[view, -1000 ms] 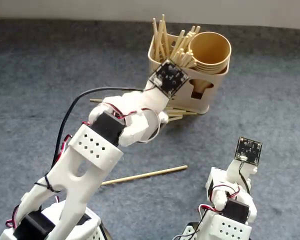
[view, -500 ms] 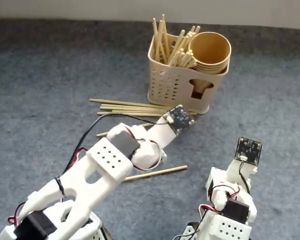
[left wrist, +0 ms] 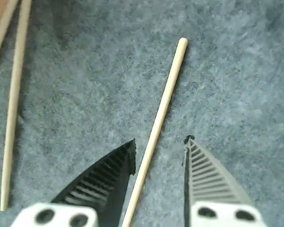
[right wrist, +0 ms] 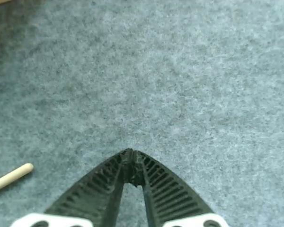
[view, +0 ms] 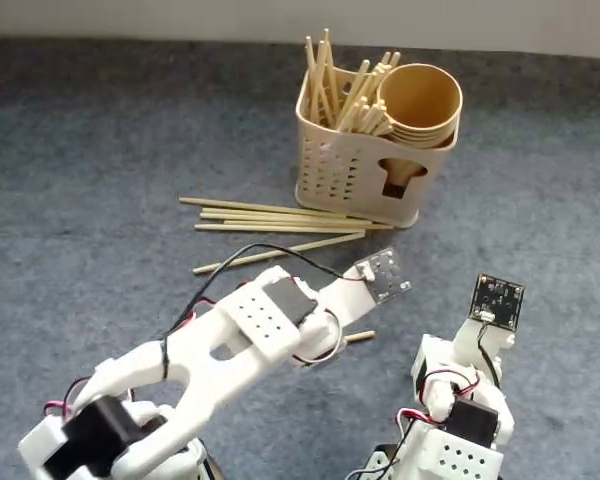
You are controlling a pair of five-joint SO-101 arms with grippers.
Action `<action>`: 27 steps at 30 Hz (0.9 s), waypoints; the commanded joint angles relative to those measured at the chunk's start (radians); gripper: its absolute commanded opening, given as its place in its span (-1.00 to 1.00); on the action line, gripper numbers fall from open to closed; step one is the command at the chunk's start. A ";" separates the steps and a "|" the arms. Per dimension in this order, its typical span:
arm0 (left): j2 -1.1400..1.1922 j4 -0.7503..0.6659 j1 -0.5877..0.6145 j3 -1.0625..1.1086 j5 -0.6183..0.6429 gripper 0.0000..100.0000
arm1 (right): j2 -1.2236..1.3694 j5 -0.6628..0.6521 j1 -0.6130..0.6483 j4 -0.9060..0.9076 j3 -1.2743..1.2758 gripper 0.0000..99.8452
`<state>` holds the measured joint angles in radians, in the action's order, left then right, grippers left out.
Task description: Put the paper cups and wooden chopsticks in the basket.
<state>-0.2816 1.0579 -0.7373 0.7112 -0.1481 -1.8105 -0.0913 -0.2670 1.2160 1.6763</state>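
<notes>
Wooden chopstick point(left wrist: 165, 99), the single one lying apart on the grey carpet point(view: 90, 140), runs straight through the gap of the left gripper point(left wrist: 158, 142). Its long axis points away from the wrist, with the rounded end well past the fingertips and the shaft passing back between the two jaws. The jaws stand wide apart, one on each side of the stick, and hold nothing. The shaft sits closer to the dark jaw than to the pale one, and as far as I can tell it touches neither. Because the stick lies lengthwise in the gap and crosswise to the closing direction, a plain squeeze should catch it across its width. That depends on the fingertips being low enough on the carpet, which the wrist view does not settle. In the high view the chopstick's end point(view: 360, 337) pokes out from under the left arm, between that arm and the right one. The right gripper point(right wrist: 129, 158) is closed on nothing, hanging over bare carpet near that same end, so the left arm is the one placed for the pick. More loose chopsticks point(view: 280, 215) lie in a row just beside the basket point(view: 325, 180), which already holds the stacked paper cups point(view: 420, 100) and a sheaf of upright sticks point(view: 325, 75)
</notes>
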 commanded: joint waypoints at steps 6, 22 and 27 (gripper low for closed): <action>0.159 -0.038 -0.016 -0.104 -0.002 -0.66 | -0.005 0.000 -0.010 0.005 0.153 -0.99; 0.309 -0.049 -0.019 -0.179 -0.008 -0.91 | -0.005 0.000 -0.010 0.005 0.153 -0.99; 0.305 -0.044 -0.019 -0.183 -0.008 -0.99 | -0.005 0.000 -0.010 0.005 0.153 -0.99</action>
<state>0.0361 1.0150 -0.7434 0.5762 -0.1496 -1.8105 -0.0913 -0.2670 1.2160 1.6763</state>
